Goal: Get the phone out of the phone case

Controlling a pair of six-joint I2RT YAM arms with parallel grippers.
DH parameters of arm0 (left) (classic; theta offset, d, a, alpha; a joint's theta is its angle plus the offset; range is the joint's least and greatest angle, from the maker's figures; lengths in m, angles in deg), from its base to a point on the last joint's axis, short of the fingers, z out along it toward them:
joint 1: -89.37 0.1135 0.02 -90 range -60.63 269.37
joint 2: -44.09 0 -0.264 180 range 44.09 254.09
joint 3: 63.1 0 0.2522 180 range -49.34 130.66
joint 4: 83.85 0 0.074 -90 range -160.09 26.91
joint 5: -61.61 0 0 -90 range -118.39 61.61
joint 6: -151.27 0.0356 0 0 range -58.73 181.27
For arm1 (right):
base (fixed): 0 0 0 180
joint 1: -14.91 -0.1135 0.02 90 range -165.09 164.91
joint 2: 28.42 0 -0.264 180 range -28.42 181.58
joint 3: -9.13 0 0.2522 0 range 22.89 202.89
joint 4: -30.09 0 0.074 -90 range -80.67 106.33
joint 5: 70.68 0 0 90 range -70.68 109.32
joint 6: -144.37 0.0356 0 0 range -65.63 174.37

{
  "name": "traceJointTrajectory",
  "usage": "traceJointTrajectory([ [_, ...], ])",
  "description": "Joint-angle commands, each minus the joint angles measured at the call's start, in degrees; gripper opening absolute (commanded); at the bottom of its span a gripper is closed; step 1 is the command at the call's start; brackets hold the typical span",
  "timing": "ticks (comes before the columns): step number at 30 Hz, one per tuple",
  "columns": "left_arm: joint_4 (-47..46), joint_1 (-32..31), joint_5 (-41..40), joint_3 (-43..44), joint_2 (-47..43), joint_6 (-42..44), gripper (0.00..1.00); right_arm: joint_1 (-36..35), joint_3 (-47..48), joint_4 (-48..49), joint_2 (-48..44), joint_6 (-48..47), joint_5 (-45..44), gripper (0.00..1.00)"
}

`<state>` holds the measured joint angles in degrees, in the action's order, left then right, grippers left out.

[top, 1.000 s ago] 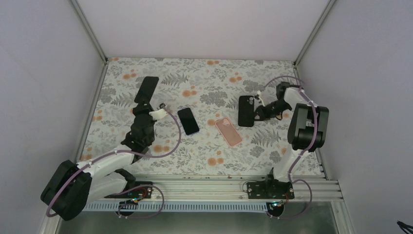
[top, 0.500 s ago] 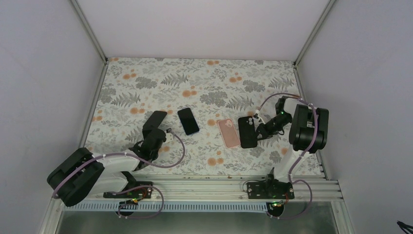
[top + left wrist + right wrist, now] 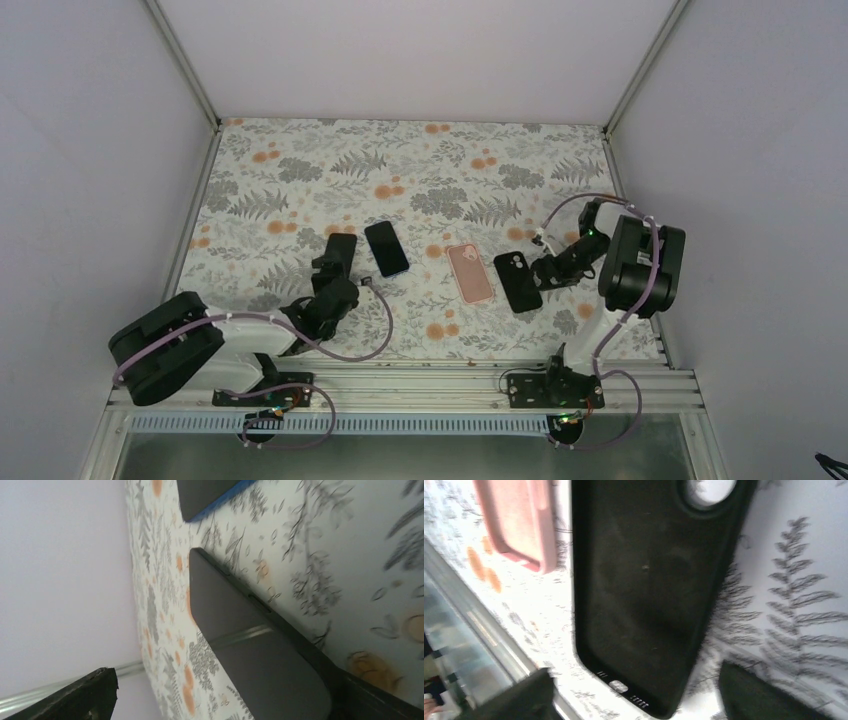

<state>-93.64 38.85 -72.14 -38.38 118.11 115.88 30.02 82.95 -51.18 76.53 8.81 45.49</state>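
Phone [image 3: 250, 650], a smooth dark slab with rounded corners, lies on the floral counter [image 3: 300, 170] between the left claw's [image 3: 337, 272] parted fingers. A matte black case [image 3: 649, 590] with a round camera hole rests beside a pink case [image 3: 519, 520], and the right claw [image 3: 543, 272] gapes around it.

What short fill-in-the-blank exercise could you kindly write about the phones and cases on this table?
The phone case at the right pincer is coloured ____.
Between it and the blue-edged phone lies a ____ case.
The dark phone lies at the ____ pincer.
Missing words: black; pink; left.
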Motion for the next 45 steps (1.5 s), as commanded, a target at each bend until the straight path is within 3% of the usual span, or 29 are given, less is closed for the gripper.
traceJointTrajectory([
  [1, 13.12, -2.25, 9.59, 0.78, -2.97, -6.31, 1.0, 0.79, 1.89, 0.5, -0.9, -0.45, -3.48, 1.0],
  [6, 32.01, -2.12, 29.63, 9.41, -15.69, -13.38, 1.0, 0.9, 9.59, -1.18, -5.39, 1.97, -8.54, 1.0],
  [10, 41.86, -0.96, 42.37, 14.6, -15.63, -15.03, 1.0, -0.03, 16.77, -2.4, -7.59, 3.31, -15.32, 1.0],
  [17, 50.0, 2.24, 51.09, 24.53, -12.37, -12.55, 1.0, -0.57, 26.37, -4.12, -8.62, 2.84, -17.93, 1.0],
  [23, 54.23, 21.78, 66.37, 44.83, -9.43, -12.64, 1.0, -0.96, 31.79, 0.4, -12.67, 4.2, -9.3, 1.0],
  [28, 51.33, 41.35, 84.83, 60.78, -1.04, -22.88, 1.0, -2.62, 30.36, 12.89, -20.86, 12.98, 2.06, 1.0],
  [31, 47.12, 48.08, 84.34, 65.93, 3.33, -31.77, 1.0, -2.72, 24.06, 24.33, -27.56, 20.64, 6.24, 1.0],
  [36, 46.18, 52.7, 84.96, 67.9, 5.28, -34.42, 1.0, -2.72, 10.66, 43.07, -36.51, 27.48, 3.42, 1.0],
  [40, 47.42, 53.29, 77.84, 66.61, 3.32, -32.33, 1.0, -2.68, 4.83, 47.18, -38.85, 27.37, 1.61, 1.0],
  [45, 45.16, 54.64, 77.58, 62.49, 0.62, -32.86, 1.0, -2.53, 1.85, 49.14, -39.73, 27.4, 2.59, 1.0],
])
